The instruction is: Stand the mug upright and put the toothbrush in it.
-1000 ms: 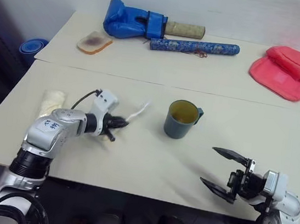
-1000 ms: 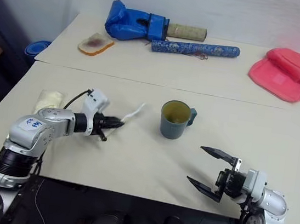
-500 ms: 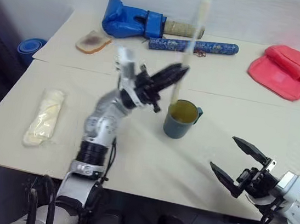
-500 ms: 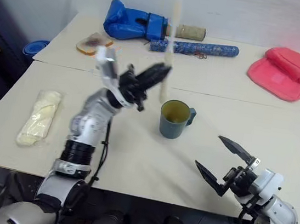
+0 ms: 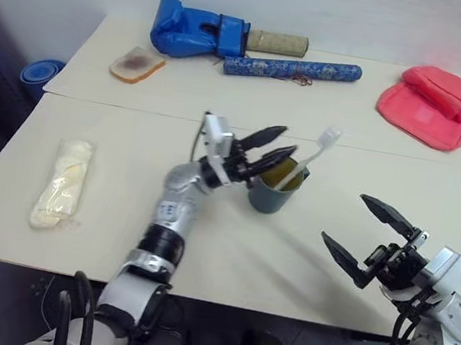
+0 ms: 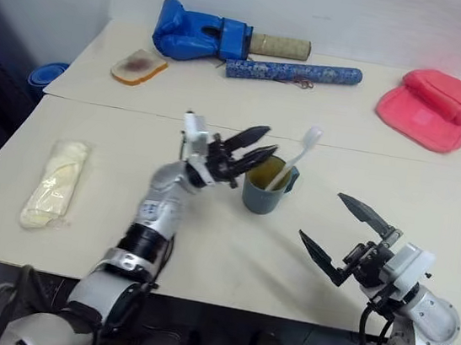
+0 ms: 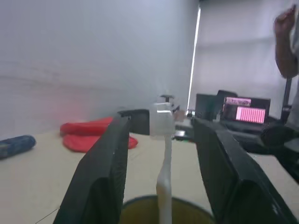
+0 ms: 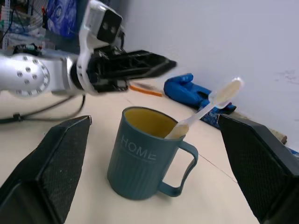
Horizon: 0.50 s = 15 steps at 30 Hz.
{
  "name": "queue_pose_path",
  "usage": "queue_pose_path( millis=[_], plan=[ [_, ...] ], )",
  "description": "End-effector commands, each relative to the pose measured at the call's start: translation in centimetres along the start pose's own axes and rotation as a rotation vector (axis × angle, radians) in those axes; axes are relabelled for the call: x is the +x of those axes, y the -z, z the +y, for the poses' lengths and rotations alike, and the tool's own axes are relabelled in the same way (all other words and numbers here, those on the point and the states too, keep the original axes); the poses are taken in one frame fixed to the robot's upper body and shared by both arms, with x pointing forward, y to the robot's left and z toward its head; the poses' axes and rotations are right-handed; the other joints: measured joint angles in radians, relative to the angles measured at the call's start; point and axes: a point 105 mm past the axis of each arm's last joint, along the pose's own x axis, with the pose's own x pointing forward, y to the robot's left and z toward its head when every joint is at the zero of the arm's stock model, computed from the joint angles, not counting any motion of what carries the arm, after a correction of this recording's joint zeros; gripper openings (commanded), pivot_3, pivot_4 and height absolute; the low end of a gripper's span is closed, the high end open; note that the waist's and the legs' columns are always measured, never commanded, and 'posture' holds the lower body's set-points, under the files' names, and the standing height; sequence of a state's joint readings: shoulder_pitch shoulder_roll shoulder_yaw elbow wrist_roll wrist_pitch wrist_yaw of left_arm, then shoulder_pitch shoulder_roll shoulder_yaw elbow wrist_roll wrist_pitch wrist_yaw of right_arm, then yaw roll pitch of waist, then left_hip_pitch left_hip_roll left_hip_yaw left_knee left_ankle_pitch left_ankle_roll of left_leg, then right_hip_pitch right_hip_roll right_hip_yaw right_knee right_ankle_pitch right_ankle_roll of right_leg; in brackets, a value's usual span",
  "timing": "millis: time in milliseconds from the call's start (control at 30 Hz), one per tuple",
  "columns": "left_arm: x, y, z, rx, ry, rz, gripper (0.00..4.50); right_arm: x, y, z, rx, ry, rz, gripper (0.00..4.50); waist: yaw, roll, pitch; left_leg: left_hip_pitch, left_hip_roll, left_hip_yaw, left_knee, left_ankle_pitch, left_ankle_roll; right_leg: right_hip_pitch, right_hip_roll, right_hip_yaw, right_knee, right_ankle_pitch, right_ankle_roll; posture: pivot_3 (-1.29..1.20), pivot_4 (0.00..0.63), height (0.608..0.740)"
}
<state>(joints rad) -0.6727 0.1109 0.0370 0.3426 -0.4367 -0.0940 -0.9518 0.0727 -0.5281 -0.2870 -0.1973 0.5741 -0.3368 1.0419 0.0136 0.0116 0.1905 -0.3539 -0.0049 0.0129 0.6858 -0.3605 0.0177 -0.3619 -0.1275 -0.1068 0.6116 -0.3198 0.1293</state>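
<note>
The mug (image 5: 273,191) stands upright near the middle of the near table (image 5: 103,232), its handle turned toward the robot's right. The toothbrush (image 5: 310,158) is already in it, handle end down inside the yellow interior, bristle head up and leaning over the rim on the handle side (its long axis tilts away from the left arm). So the task looks all but done, judging from how things sit.

The left gripper (image 5: 270,146) hovers just beside the mug's rim, on the side opposite the lean, with its fingers parted and nothing between them; in the left wrist view the toothbrush rises free in the gap, touching neither finger. The right gripper (image 5: 368,235) is well apart from the mug, nearer the table's front edge, jaws spread wide and empty.

The left arm is much the nearer one. What the coming move turns on: the toothbrush leans away from that gripper, so pulling straight back from the mug should clear it without a knock.
</note>
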Motion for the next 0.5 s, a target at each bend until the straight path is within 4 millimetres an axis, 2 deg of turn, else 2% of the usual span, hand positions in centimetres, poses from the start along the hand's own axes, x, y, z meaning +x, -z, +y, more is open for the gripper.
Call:
queue_pose_path(
  millis=[33,100,167,233,300,400,500],
  plan=[
    [-3.9,-2.1,-0.1,0.149,0.028,0.144,2.13,-1.0,0.4,-0.9,-0.003,-0.062,0.052,4.5,-0.004,0.0,0.0,0.0,0.0,0.0,0.0,0.0,0.0,0.0,0.0,0.0,0.0,0.0,0.0,0.0,0.15,0.74],
    [-6.5,-2.1,-0.1,0.204,0.018,0.266,2.13,-1.6,0.9,-1.1,0.018,-0.103,0.087,4.5,-0.006,0.001,0.0,0.001,0.0,-0.001,0.0,0.0,0.0,0.0,-0.001,0.001,0.0,0.0,0.0,0.0,0.15,0.74],
    [-11.7,-2.3,0.1,0.239,-0.026,0.451,2.13,-2.5,1.8,-1.2,0.05,-0.187,0.151,4.5,-0.005,0.001,0.0,0.001,-0.001,-0.002,-0.001,0.0,0.0,0.001,-0.001,0.0,-0.001,0.0,0.0,0.0,0.15,0.74],
    [-16.5,-3.0,-0.7,0.257,-0.05,0.611,2.13,-3.0,2.5,-1.5,0.077,-0.24,0.187,4.5,-0.015,0.001,0.0,0.001,-0.001,-0.001,-0.001,0.0,0.001,0.001,-0.002,0.001,-0.001,0.0,0.0,0.0,0.15,0.74],
    [-19.7,-3.2,-1.7,0.268,-0.073,0.73,2.13,-3.1,3.2,-1.6,0.083,-0.275,0.201,4.5,-0.015,0.0,0.0,0.001,0.0,-0.002,-0.002,0.0,0.001,0.001,-0.002,0.0,-0.003,0.0,-0.001,0.0,0.15,0.74],
    [-22.1,-3.4,-2.5,0.27,-0.135,0.796,2.13,-2.9,4.0,-1.6,0.08,-0.301,0.202,4.5,-0.005,0.001,0.001,0.001,-0.001,-0.003,-0.002,0.0,0.001,0.003,-0.004,0.0,-0.005,0.0,-0.001,0.0,0.15,0.74],
    [-22.5,-3.3,-3.1,0.279,-0.186,0.771,2.13,-2.5,4.6,-1.2,0.08,-0.313,0.183,4.5,0.008,0.001,0.001,0.001,-0.002,-0.006,-0.001,0.0,0.001,0.004,-0.006,0.003,-0.008,0.0,-0.001,0.0,0.15,0.74]
  ],
)
